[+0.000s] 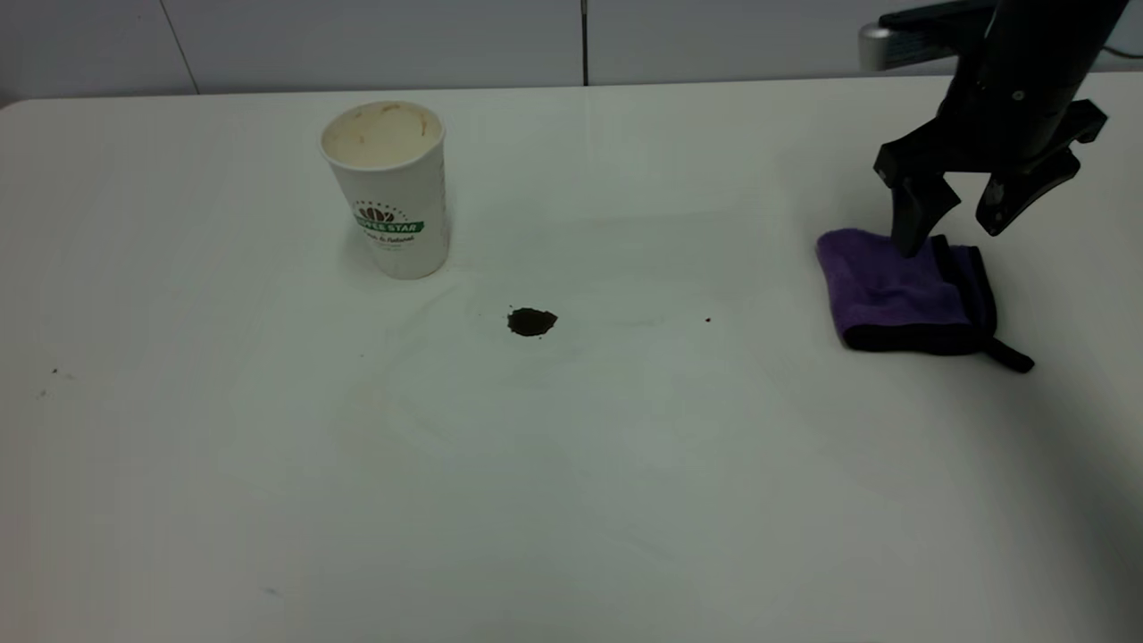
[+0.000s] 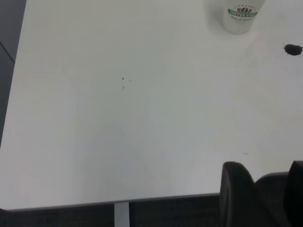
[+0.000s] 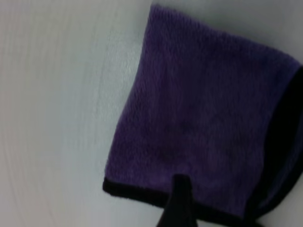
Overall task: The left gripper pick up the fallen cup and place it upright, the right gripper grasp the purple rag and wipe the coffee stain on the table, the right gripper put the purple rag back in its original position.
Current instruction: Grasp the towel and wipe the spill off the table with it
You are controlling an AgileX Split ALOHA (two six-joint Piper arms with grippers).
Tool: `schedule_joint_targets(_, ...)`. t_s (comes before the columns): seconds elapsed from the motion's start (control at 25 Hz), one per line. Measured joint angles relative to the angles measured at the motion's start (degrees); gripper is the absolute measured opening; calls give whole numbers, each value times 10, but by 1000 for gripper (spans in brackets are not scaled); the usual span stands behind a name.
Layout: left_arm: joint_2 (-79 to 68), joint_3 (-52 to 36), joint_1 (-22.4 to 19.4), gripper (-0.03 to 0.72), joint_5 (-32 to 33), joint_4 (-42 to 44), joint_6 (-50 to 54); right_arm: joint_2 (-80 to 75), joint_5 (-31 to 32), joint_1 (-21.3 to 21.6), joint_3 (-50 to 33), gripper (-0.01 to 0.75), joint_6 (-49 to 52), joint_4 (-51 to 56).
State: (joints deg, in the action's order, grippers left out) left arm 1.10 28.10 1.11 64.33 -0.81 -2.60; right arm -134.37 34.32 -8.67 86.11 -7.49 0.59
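Exterior view shows the right gripper [image 1: 951, 228] at the upper right of the frame, hanging over the purple rag [image 1: 902, 295]. Its two black fingers stand clearly apart — one fingertip [image 1: 909, 237] comes down at the far edge of the rag and hangs above the cloth, the other hangs higher, above the rag's black-edged side. Nothing is held between them. The rag lies folded flat on the table [image 1: 571, 491], with its black loop tail pointing to the lower right.

At the upper left of centre, the cup [image 1: 389, 187] stands upright, its green band facing the camera. The coffee stain [image 1: 532, 321] is a small dark blot near the middle of the frame, lower right of the cup and apart from it.

Right wrist view is filled mostly by the rag, with one dark fingertip at the lower edge.

Left wrist view has the left gripper [image 2: 262, 196] at the lower right corner, beyond the table's edge — two dark tips with a gap between them, holding nothing.
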Motion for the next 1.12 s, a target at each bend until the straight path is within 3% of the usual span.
schedule_joint_targets(0.36, 0, 0, 0, 270, 0, 0, 0, -77, 0, 0, 58, 703, -15, 27)
schedule_joint_targets(0.52, 0, 0, 0, 270, 0, 0, 0, -96, -3, 0, 59, 649, -18, 27)
schedule_joint_targets(0.64, 0, 0, 0, 270, 0, 0, 0, -101, -6, 0, 60, 530, -19, 27)
schedule_joint_targets(0.88, 0, 0, 0, 270, 0, 0, 0, -105, -8, 0, 63, 113, -37, 48)
schedule_joint_targets(0.96, 0, 0, 0, 270, 0, 0, 0, -105, -8, 0, 64, 59, -42, 52)
schedule_joint_targets(1.12, 0, 0, 0, 270, 0, 0, -1, -97, -1, -4, 64, 49, -50, 59)
